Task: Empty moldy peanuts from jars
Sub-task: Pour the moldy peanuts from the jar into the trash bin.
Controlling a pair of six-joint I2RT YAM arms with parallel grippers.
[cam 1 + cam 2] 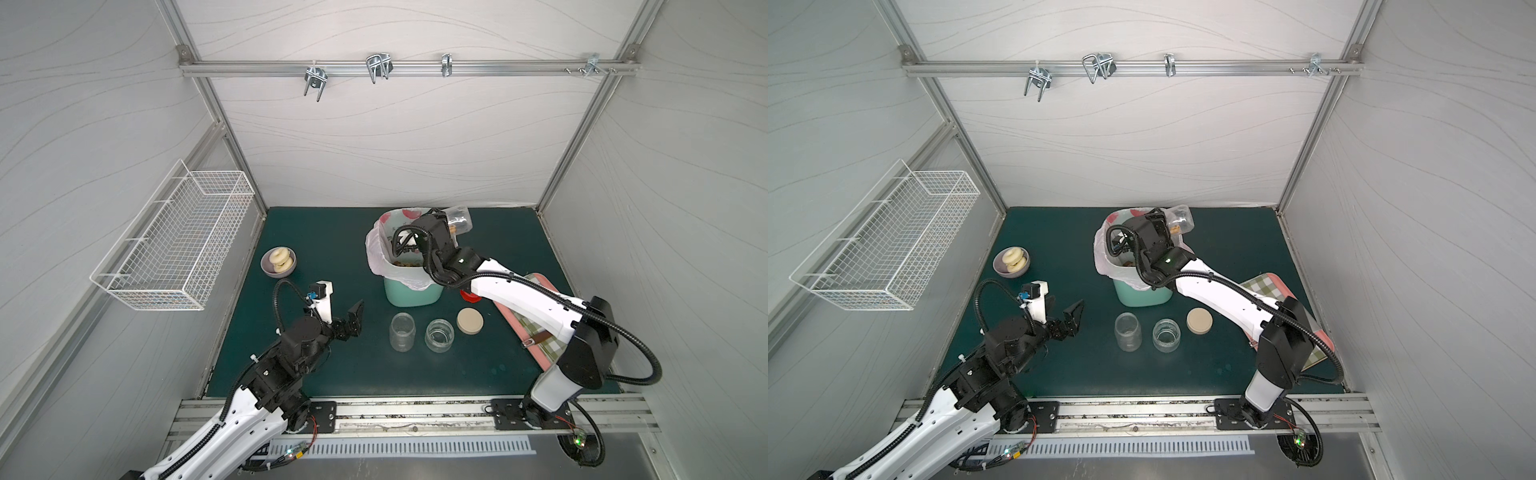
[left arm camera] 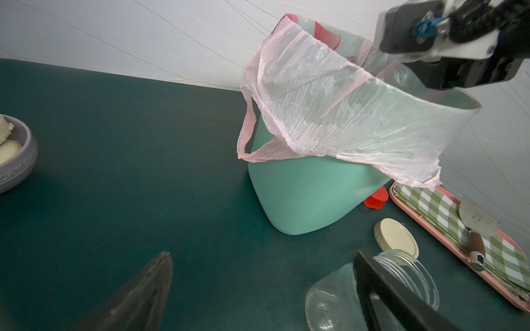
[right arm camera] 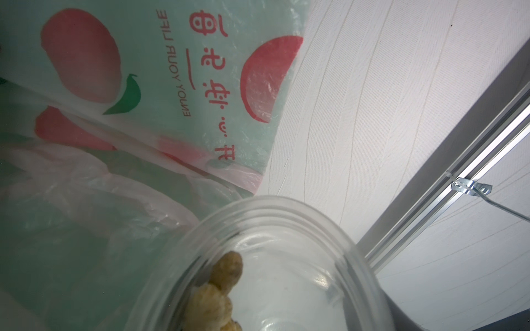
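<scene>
Your right jaws pinch a tilted clear jar (image 1: 460,219) above the far rim of the mint-green bin (image 1: 411,293), its mouth turned toward the bin's pink bag (image 2: 329,114). A few moldy peanuts (image 3: 226,275) sit inside that jar, and others lie in the bin. Your left jaws are spread wide and empty, off the bin's left side above the surface (image 1: 316,232). Two empty jars (image 1: 402,331) stand just in front of the bin, with a beige lid (image 1: 470,321) beside them.

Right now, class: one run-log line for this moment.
right gripper: holds tilted jar at bin rim, peanuts inside | left gripper: open, empty | tall jar, squat jar: empty, upright
</scene>
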